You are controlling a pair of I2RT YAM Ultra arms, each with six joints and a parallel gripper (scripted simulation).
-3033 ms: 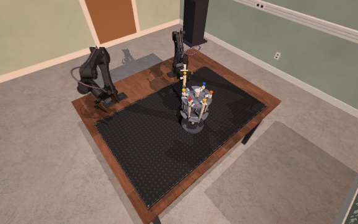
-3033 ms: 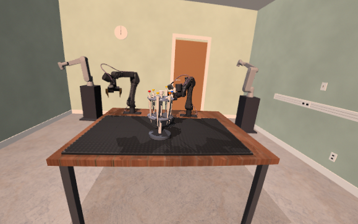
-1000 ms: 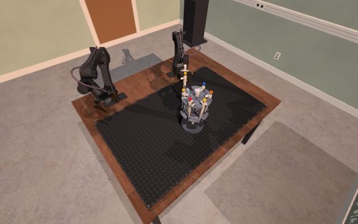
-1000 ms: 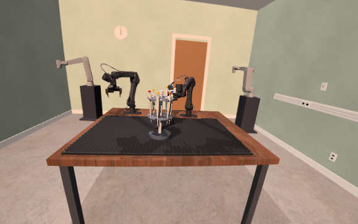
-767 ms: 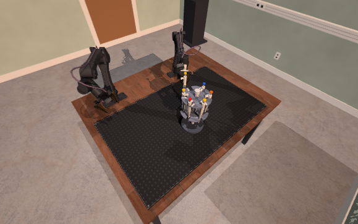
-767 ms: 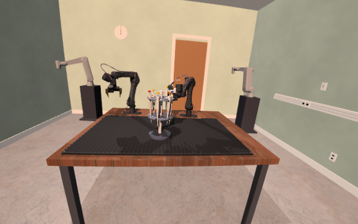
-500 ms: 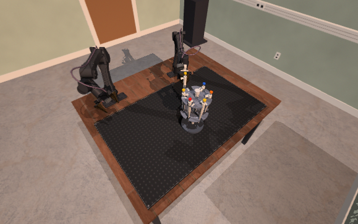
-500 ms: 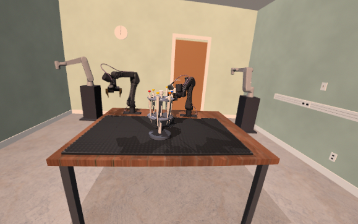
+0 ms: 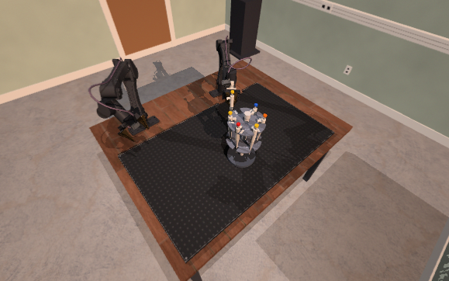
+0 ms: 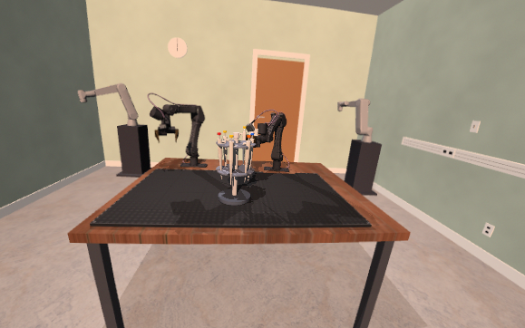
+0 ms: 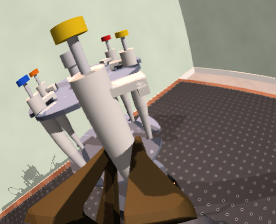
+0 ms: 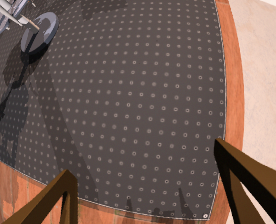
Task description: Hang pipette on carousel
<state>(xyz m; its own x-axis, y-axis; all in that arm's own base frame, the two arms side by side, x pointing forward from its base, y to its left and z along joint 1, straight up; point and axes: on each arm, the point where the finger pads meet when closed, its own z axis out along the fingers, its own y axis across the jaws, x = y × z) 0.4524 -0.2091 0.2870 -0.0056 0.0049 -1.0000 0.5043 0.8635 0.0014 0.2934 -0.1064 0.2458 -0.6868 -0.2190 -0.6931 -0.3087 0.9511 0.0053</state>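
My left gripper (image 11: pixel 125 146) is shut on the lower body of a white pipette (image 11: pixel 101 110) (image 9: pixel 231 102) with a yellow button. The pipette is nearly upright, on the arms' side of the carousel (image 9: pixel 241 160) (image 10: pixel 234 197) (image 11: pixel 64 96), its button above the head. Its finger hook (image 11: pixel 129 83) points right in the left wrist view. Other pipettes hang on the head, with red (image 9: pixel 238 124), blue (image 9: pixel 256 105), orange (image 9: pixel 264 116) and yellow (image 9: pixel 257 125) buttons. The volume print is not readable. My right gripper (image 12: pixel 138 164) (image 10: pixel 168 140) is open and empty, away from the carousel.
The carousel stands on a black dotted mat (image 9: pixel 177 202) (image 10: pixel 152 213) with a wooden table edge (image 9: pixel 150 229) around it. The hanging pipettes stick up above the carousel's head. The right arm (image 9: pixel 132 91) is over the table's near corner on the arms' side.
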